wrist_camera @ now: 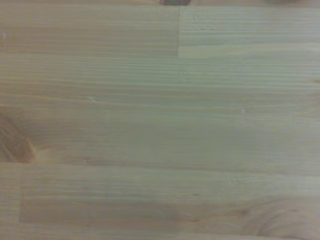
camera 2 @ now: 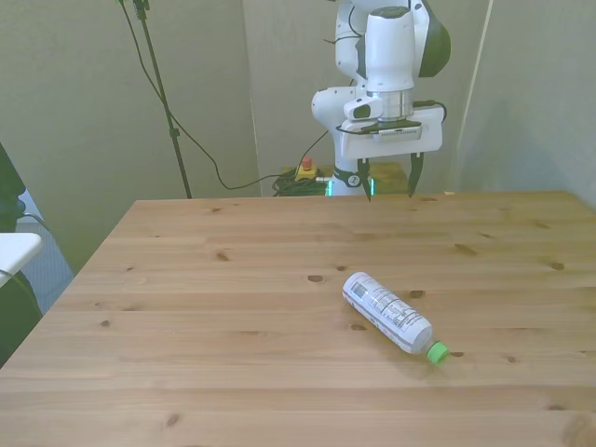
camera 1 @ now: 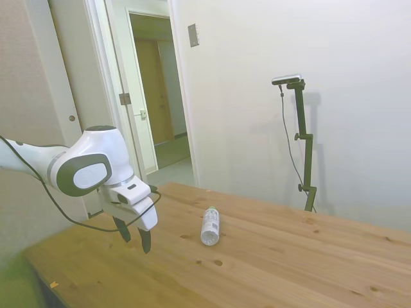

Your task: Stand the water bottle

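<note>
The water bottle (camera 2: 389,315) lies on its side on the wooden table (camera 2: 233,372), its green cap (camera 2: 436,353) pointing toward the front view's right and the near edge. It is clear with a pale printed label. In the side view the water bottle (camera 1: 210,226) rests near the middle of the table, cap toward the wall. My gripper (camera 2: 389,179) hangs open above the far edge of the table, well behind the bottle and apart from it, holding nothing. In the side view the gripper (camera 1: 135,236) hovers left of the bottle. The wrist view shows only bare wood (wrist_camera: 160,120).
Cables and a small yellow box with a red button (camera 2: 304,170) lie by the arm's base behind the table. A white object (camera 2: 14,250) juts in at the front view's left edge. An open doorway (camera 1: 157,96) stands behind the arm in the side view.
</note>
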### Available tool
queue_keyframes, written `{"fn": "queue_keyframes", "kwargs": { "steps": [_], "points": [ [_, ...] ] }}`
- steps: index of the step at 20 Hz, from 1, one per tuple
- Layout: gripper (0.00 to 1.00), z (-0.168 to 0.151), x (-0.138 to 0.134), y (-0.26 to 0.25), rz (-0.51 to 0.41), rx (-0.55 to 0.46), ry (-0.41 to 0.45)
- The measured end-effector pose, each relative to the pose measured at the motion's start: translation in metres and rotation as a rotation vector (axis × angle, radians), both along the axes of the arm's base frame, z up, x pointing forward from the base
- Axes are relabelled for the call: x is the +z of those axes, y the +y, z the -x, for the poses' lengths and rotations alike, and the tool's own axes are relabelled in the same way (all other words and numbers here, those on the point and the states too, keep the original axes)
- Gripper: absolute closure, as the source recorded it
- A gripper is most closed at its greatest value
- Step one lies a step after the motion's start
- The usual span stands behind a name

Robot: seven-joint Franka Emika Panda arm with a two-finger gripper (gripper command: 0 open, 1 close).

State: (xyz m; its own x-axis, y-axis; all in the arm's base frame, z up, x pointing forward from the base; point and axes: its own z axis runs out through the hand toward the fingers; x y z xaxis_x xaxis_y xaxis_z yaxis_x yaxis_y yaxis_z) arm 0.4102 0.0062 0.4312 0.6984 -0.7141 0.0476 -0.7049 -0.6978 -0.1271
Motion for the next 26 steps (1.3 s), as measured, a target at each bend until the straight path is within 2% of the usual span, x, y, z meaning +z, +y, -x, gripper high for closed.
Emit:
{"fn": "queue_keyframes", "kwargs": {
  "steps": [2,5,11,14,18,21,26],
  "points": [
    [0.00,0.000,0.000,0.000,0.017,-0.012,0.001],
    [0.00,-0.014,0.011,0.008,0.027,-0.029,-0.055],
    [0.00,-0.082,0.039,0.039,0.034,-0.030,-0.112],
    [0.00,-0.124,0.058,0.033,0.031,-0.091,-0.149],
    [0.00,-0.141,0.061,0.032,0.037,-0.111,-0.163],
    [0.00,-0.182,0.058,0.029,0.026,-0.121,-0.173],
    [0.00,-0.253,0.032,0.043,0.023,-0.091,-0.124]
  ]
}}
